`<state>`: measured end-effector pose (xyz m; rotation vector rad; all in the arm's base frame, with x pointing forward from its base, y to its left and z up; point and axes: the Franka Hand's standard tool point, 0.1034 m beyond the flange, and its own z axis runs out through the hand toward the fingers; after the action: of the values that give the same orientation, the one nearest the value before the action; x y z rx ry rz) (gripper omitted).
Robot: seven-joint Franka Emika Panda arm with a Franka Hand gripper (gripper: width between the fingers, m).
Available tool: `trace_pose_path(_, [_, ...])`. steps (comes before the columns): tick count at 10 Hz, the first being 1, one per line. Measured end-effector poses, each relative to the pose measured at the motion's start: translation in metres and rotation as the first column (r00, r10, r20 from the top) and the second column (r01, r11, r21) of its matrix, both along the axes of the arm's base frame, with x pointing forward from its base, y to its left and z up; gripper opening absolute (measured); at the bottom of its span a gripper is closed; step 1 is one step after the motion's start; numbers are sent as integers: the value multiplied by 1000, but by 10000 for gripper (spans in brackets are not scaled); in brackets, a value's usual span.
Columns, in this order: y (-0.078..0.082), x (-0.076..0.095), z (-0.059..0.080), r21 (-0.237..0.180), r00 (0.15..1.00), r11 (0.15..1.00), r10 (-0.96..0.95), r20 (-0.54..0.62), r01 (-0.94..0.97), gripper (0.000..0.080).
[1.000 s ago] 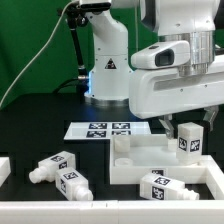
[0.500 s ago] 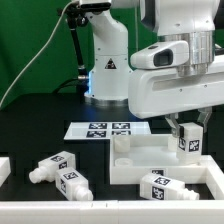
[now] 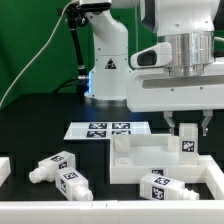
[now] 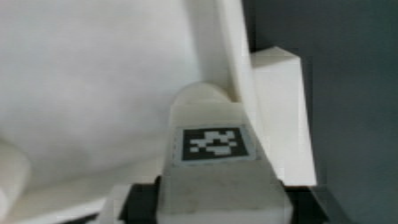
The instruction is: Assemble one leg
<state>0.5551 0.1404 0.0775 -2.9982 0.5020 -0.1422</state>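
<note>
My gripper (image 3: 189, 131) is shut on a leg (image 3: 187, 144), a small white square post with a black-and-white tag. It holds the leg upright at the near right corner of the large flat white block (image 3: 150, 156) on the exterior view's right. I cannot tell whether the leg's lower end touches the block. In the wrist view the tagged leg (image 4: 217, 140) sits between my black fingers (image 4: 143, 203), with the block's white face (image 4: 89, 80) beyond it. Three more legs lie loose: two (image 3: 52, 165) (image 3: 72, 183) on the table at the exterior view's left, one (image 3: 160, 187) on the block's near side.
The marker board (image 3: 105, 129) lies behind the block, in front of the robot base (image 3: 105, 75). A white part (image 3: 3, 168) pokes in at the exterior view's left edge. A black cable hangs at the back left.
The gripper has closed on the leg at the block's corner and turned. The loose legs have not moved.
</note>
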Motion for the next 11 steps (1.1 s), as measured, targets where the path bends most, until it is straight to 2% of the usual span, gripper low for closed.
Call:
trace_pose_path(1, [0, -1, 0, 28, 987, 986, -161, -14, 162, 282])
trace_pose_path(2, [2, -3, -1, 35, 953, 953, -300, -38, 301, 284])
trace_pose_path(4, [2, -2, -1, 43, 892, 892, -448, -67, 451, 284])
trace_pose_path(7, [2, -2, -1, 54, 836, 835, -543, -85, 548, 284])
trace_pose_path(8, [2, -2, -1, 53, 853, 853, -515, -82, 520, 444])
trace_pose_path(9, [2, -2, -1, 50, 873, 872, -482, -77, 486, 444])
trace_pose_path(10, [1, -1, 1, 43, 903, 904, -423, -72, 426, 571])
trace_pose_path(11, [1, 1, 3, 24, 960, 960, -277, -47, 278, 633])
